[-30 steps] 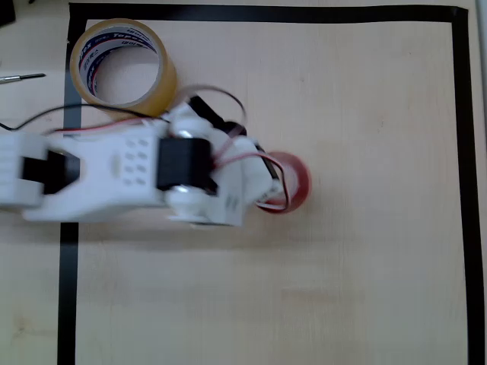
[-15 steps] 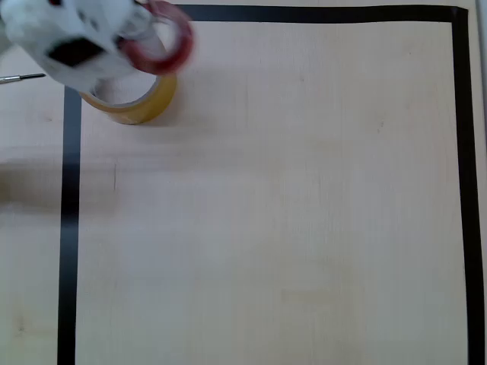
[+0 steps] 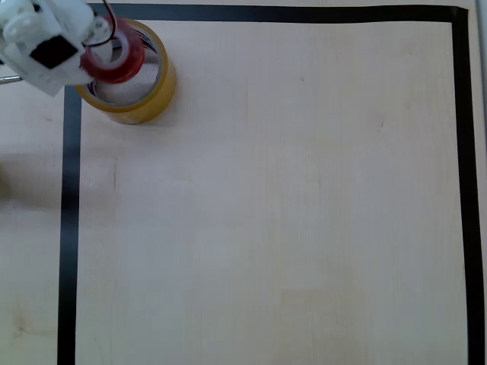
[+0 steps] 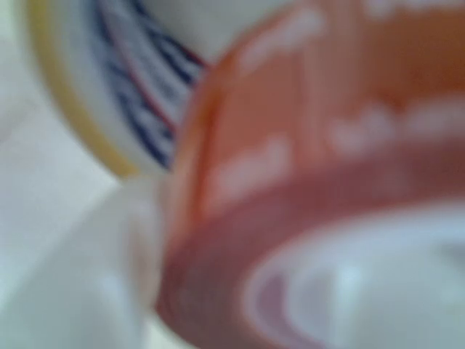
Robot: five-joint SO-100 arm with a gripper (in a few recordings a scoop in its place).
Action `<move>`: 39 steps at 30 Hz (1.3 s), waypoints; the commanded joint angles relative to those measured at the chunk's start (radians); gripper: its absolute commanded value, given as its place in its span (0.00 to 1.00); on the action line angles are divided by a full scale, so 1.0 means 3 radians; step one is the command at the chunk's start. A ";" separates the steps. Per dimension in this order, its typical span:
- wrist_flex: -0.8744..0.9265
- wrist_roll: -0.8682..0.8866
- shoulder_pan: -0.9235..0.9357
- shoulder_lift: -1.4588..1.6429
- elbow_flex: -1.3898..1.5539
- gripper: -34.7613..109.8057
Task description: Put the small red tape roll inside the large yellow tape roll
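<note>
The large yellow tape roll (image 3: 156, 87) lies flat at the table's top left corner, its white core printed in blue and red. The small red tape roll (image 3: 118, 62) hangs over the yellow roll's hole, held by my white gripper (image 3: 103, 53), which is shut on it. In the wrist view the small red tape roll (image 4: 320, 182) is a blurred red band very close to the lens, and the yellow roll's printed core (image 4: 123, 87) shows behind it at the upper left. My fingers are hidden by the arm in the overhead view.
A black tape border (image 3: 70, 228) frames the light wooden table (image 3: 274, 213). A thin metal tool tip (image 3: 7, 78) lies outside the border at the left edge. The arm's shadow falls left of the border.
The arm lifted the red roll from the table's middle, swung it up and left to the yellow roll, then shifted it left over the yellow roll's hole.
</note>
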 commanded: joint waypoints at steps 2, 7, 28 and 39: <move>-0.0251 -0.0005 0.0020 0.0353 0.0194 0.24; -0.0424 0.0000 -0.0005 0.0322 0.0307 0.28; -0.0624 -0.0005 0.0844 0.1595 0.0251 0.35; -0.1324 0.0721 0.1790 0.5083 0.3170 0.24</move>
